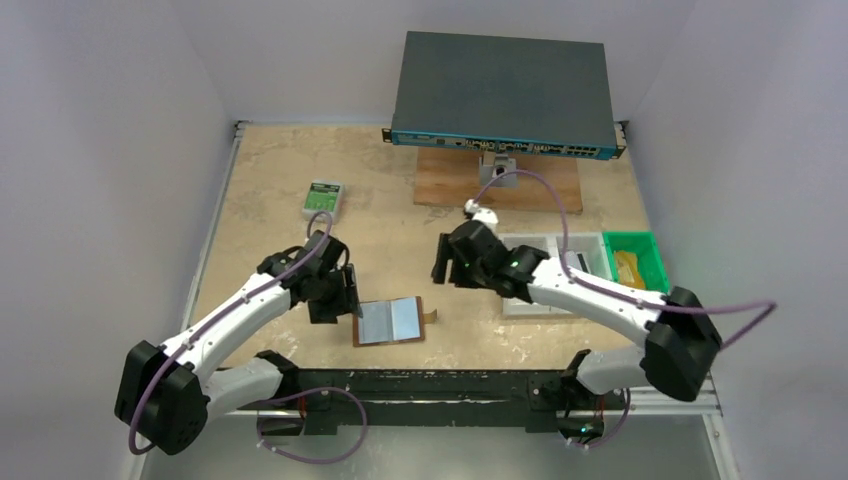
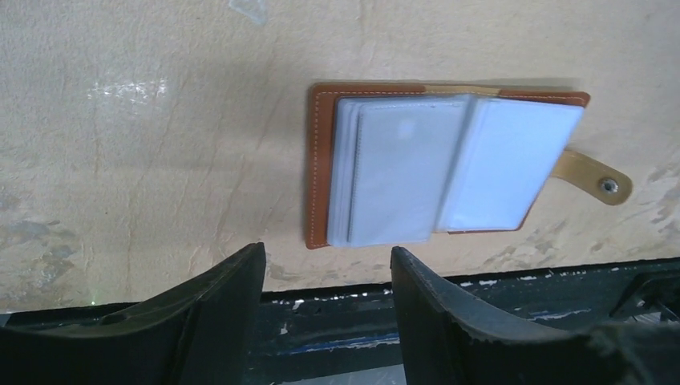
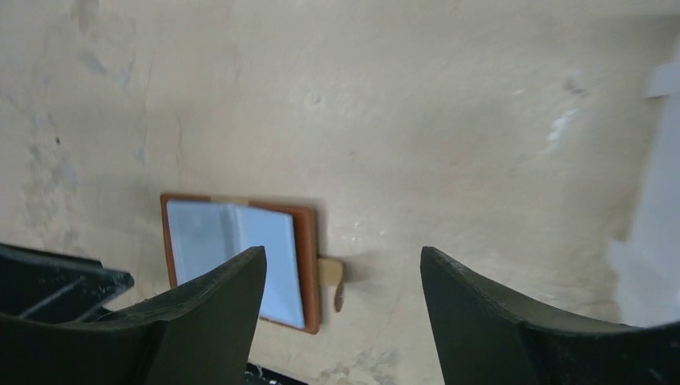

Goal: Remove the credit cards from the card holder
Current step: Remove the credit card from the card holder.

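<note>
- A small brown leather card holder (image 1: 390, 322) lies opened flat on the tan mottled tabletop (image 1: 270, 160), close to its near edge and the black front rail (image 1: 440, 382). Its grey-blue clear sleeves face up, and its snap tab (image 2: 597, 178) sticks out to the right.
- The left gripper (image 1: 345, 295) hangs just beside the holder's left edge, jaws spread and holding nothing.
- The right gripper (image 1: 440, 260) hovers beyond the holder's right end and apart from it, jaws likewise spread and empty.
- Bare tabletop lies open between the two grippers and beyond the holder.
- A small green-and-white box (image 1: 324, 198) sits well apart at far left; its label is too small to read.
- A flat grey network switch (image 1: 505, 90) stands at the far edge, with a white tray (image 1: 530, 245) and a green bin (image 1: 635, 258) at right.
</note>
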Available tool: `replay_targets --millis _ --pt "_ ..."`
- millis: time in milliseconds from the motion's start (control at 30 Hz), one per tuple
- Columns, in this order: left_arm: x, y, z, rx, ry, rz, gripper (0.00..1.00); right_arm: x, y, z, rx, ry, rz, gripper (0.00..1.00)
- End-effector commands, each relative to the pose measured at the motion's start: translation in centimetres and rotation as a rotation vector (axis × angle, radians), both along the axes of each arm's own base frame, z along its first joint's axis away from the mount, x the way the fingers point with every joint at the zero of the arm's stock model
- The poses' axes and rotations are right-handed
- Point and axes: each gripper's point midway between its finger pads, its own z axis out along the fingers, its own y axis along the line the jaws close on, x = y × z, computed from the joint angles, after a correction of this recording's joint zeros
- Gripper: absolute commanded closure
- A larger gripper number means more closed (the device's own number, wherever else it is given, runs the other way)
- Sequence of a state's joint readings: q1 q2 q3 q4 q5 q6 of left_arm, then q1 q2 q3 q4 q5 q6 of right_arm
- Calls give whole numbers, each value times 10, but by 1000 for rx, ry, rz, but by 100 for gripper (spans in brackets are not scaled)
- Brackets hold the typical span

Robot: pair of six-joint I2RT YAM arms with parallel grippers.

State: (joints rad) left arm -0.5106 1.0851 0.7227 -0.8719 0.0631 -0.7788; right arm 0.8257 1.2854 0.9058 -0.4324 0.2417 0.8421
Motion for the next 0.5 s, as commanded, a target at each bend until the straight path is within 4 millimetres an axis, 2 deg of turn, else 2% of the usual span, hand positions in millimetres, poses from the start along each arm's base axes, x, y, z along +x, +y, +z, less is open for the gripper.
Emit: replay_targets --millis 0,133,267,467 --pt "11 5 -8 -8 -35 76 44 -20 69 -2 78 11 96 32" --pt "10 13 -17 2 -26 104 53 -48 114 -21 71 40 200 38" --pt "10 13 -25 -15 -16 116 69 -68 147 -40 33 60 284 41" --pt "10 3 -44 -57 27 131 87 -81 168 -62 -5 87 339 43"
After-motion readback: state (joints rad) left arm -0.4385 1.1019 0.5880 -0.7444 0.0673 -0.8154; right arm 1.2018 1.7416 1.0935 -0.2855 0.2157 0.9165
